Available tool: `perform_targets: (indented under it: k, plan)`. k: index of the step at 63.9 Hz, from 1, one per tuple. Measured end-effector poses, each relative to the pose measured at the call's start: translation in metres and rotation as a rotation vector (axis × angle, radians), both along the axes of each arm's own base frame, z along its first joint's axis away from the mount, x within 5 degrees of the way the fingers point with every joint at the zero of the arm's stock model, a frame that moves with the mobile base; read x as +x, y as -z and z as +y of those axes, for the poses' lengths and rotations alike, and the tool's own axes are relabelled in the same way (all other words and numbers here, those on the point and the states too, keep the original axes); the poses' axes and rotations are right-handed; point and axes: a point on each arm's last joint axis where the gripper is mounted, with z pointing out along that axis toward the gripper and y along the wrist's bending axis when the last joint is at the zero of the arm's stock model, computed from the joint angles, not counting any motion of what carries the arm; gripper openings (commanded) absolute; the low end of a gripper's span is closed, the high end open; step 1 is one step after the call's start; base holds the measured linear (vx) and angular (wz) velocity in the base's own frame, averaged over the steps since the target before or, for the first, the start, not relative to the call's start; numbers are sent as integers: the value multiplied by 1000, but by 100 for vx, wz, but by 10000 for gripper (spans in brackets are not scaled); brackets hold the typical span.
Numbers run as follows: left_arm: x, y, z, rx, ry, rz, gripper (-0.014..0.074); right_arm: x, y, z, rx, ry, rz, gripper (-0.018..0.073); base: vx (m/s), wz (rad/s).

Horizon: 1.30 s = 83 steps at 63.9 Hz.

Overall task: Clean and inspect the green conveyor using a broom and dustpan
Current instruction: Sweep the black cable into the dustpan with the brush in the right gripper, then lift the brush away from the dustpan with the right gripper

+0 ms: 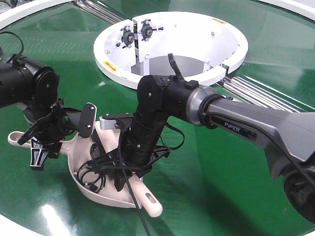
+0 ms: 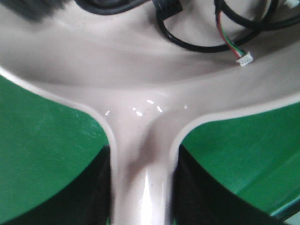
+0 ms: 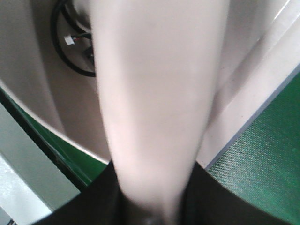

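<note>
A cream dustpan [image 1: 106,199] lies on the green conveyor [image 1: 221,187] at the lower left, with black cables [image 1: 91,172] in it. My left gripper [image 1: 49,142] is shut on the dustpan handle [image 1: 15,138]; in the left wrist view the handle [image 2: 143,178] runs between the black fingers [image 2: 93,197], and the pan [image 2: 117,61] holds cable loops [image 2: 197,44] and a small white connector [image 2: 244,59]. My right gripper [image 1: 133,162] is over the pan, shut on the cream broom handle [image 1: 150,201]. In the right wrist view the handle [image 3: 154,93] fills the middle, blurred. The dark bristles show at the top left of the left wrist view.
A white ring housing [image 1: 170,44] with black fittings stands at the back centre. Metal rollers [image 1: 256,93] run to its right. The conveyor's white outer rim [image 1: 15,223] lies at the bottom left, close to the dustpan.
</note>
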Motion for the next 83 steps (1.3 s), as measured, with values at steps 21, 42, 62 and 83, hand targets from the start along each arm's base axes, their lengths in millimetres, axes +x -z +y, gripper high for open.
perform_targets:
  k: [21,42,62,83]
  plan:
    - [0,0,0,0,0,1,2,28,-52,-56,49,106,-125,-5,0,0]
    - [0,0,0,0,0,1,2,40,-117,-137,59,231,-311,-5,0,0]
    - [0,0,0,0,0,1,2,11,-133,-202,-15,301,-372,-5,0,0]
    - [0,0,0,0,0,1,2,-22,-91,-251,-88,402,-352,-5,0,0]
